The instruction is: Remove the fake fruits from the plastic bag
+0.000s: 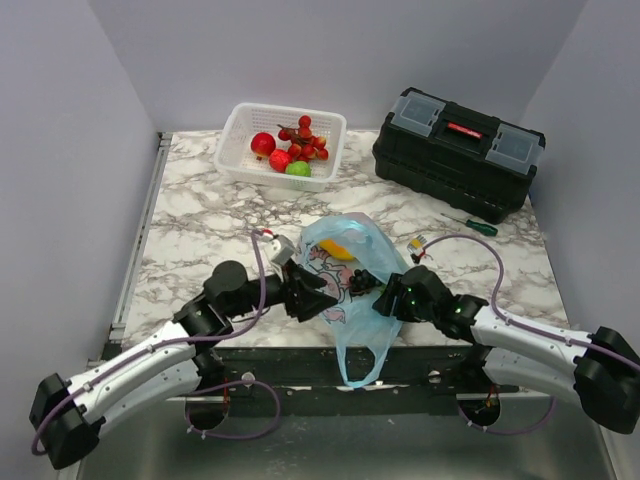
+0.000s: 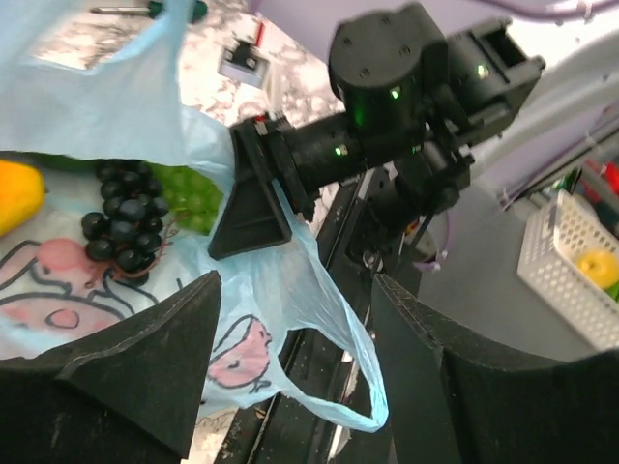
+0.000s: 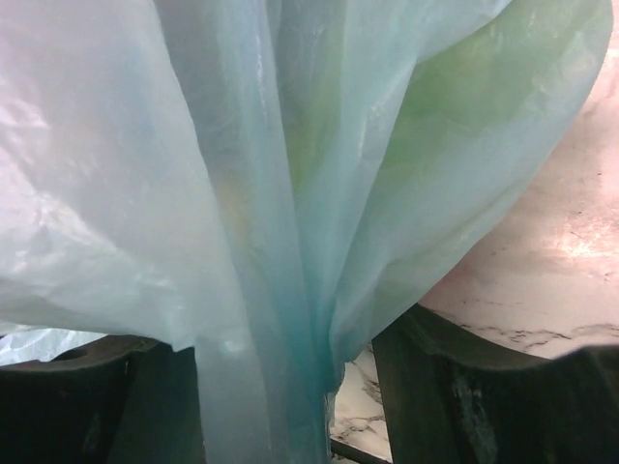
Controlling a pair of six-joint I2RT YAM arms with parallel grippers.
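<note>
Right jaws (image 3: 290, 406) stand open around bag (image 3: 290, 193) film; left jaws (image 2: 290, 387) apart beside it. Film could tear, spilling fruits (image 2: 126, 227).

You have a black toolbox (image 1: 459, 150) at the back right, a green-handled screwdriver (image 1: 470, 225) just before it, and a white lattice basket (image 1: 240, 130) back left

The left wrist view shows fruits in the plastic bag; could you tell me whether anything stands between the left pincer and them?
No, the plastic bag's mouth is open. Its thin blue film lies around the dark grapes, green grapes and yellow piece, ahead of the open left pincer. The right pincer is open around the bag's edge right beside the green grapes.
</note>
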